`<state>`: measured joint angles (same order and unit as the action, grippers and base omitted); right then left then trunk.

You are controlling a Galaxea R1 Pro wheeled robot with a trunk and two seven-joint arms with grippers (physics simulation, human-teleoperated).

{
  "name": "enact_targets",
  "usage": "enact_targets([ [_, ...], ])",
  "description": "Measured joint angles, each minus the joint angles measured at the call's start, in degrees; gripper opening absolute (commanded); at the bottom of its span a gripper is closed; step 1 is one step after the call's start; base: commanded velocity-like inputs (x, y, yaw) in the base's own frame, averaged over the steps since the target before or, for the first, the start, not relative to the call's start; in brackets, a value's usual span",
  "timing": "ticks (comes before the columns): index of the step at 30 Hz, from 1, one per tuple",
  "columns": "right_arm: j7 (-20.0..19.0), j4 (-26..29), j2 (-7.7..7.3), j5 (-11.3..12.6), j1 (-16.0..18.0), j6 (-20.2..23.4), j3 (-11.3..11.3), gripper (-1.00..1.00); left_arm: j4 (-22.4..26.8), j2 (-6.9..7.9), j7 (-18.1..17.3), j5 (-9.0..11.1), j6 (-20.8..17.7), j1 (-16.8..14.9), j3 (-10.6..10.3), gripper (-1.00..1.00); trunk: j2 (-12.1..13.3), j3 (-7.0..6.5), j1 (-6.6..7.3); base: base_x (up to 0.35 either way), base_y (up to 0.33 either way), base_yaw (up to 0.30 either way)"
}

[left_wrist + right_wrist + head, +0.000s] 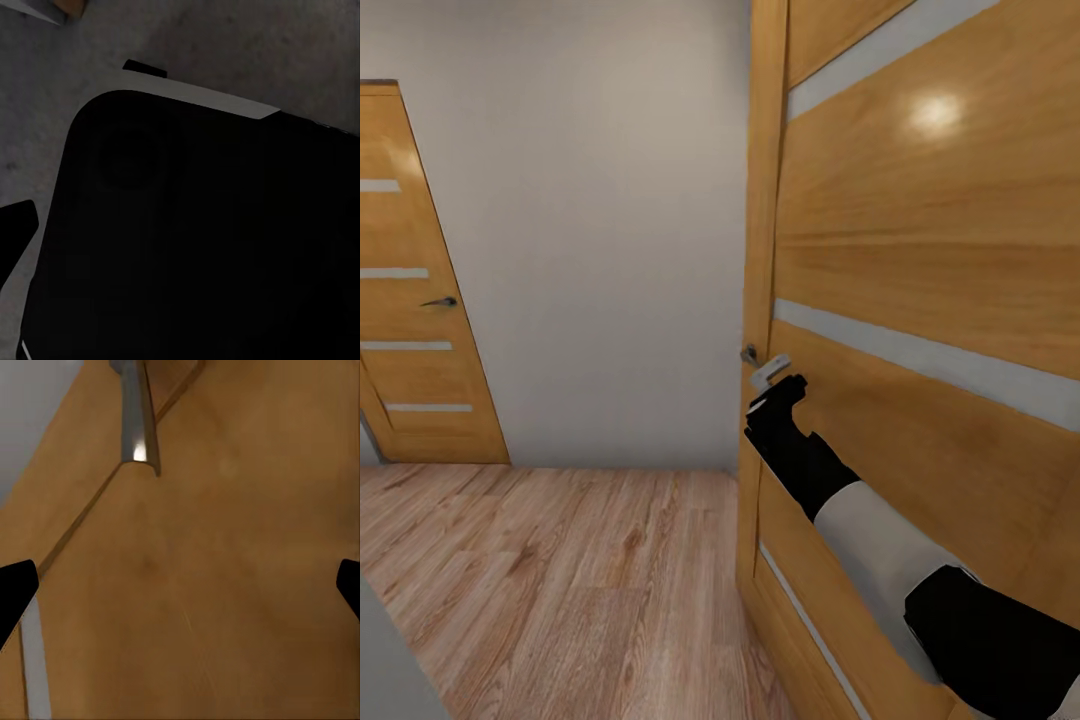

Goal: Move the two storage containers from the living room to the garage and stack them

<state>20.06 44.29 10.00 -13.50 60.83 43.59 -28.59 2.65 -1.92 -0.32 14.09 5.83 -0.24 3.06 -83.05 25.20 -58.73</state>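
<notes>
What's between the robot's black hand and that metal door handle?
Nothing: in the right wrist view, only bare door wood lies between the open right gripper and the door handle.

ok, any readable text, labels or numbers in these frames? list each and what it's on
None. No text, label, brand or number can be read in any of the three views.
The near wooden door carries only plain pale stripes and a metal handle.
The far door is the same: stripes and a dark handle, no lettering.
The right gripper and the wall are unmarked.
</notes>
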Motion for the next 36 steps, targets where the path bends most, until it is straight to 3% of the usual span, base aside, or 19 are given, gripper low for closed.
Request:
enact_targets([
  [36, -0.28, 0.47, 0.00, 0.32, -0.08, 0.54, 0.03, 1.00, 0.00, 0.00, 0.00, 0.06, 0.03, 0.00, 0.01, 1.00, 0.00, 0.00, 0.00, 0.000, 0.000, 0.000],
])
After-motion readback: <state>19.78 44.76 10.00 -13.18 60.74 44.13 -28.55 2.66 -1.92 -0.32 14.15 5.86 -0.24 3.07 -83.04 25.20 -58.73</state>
